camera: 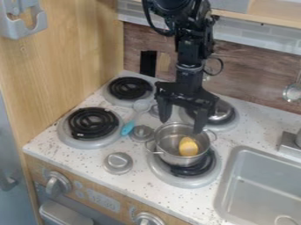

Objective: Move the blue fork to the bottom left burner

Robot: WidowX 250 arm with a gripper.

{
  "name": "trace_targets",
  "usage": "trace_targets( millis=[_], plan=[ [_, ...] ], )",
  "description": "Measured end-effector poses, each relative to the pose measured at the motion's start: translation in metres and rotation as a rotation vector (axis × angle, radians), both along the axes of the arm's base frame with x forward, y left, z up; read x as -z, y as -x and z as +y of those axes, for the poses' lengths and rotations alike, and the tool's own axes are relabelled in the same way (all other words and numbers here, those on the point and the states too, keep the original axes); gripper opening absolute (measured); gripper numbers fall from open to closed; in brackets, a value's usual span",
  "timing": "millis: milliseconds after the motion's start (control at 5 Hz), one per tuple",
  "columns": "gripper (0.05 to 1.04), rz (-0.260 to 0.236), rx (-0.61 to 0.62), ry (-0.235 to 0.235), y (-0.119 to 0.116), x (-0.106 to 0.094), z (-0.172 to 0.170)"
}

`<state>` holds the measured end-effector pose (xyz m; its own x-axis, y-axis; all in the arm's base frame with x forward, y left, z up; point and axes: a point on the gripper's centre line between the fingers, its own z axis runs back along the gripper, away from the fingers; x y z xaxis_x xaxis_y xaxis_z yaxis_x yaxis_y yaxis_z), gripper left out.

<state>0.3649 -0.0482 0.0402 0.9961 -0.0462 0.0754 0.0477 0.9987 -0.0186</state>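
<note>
We see 1 utensil (130,124) with a bright blue handle and a pale grey, rounded head; its tines we cannot make out. It lies at a slant on the white speckled tabletop (85,156), between the bottom left burner (93,123) and the small grey knob (141,132). Above the metal pot (178,160) hangs the gripper (182,125), its 2 jaws standing wide apart.

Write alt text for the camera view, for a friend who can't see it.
Open black robot hand above a metal pot holding a yellow object, on the front right burner of a toy stovetop. A blue-handled utensil lies beside the front left burner, with a sink at the right.
</note>
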Motion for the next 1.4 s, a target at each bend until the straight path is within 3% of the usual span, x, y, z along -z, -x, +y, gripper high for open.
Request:
trace_targets(
  millis=[400, 800, 1000, 1200, 1400],
  plan=[
    [0.998, 0.054, -0.046, 0.013, 0.006, 0.014, 0.01],
    [0.998, 0.011, -0.167, 0.037, -0.015, -0.006, 0.05],
    [0.998, -0.011, -0.262, 0.041, -0.03, -0.006, 0.081],
    [0.998, -0.026, -0.349, 0.03, -0.049, 0.005, 0.112],
    [0.998, -0.032, -0.374, -0.013, -0.063, 0.019, 0.124]
  ],
)
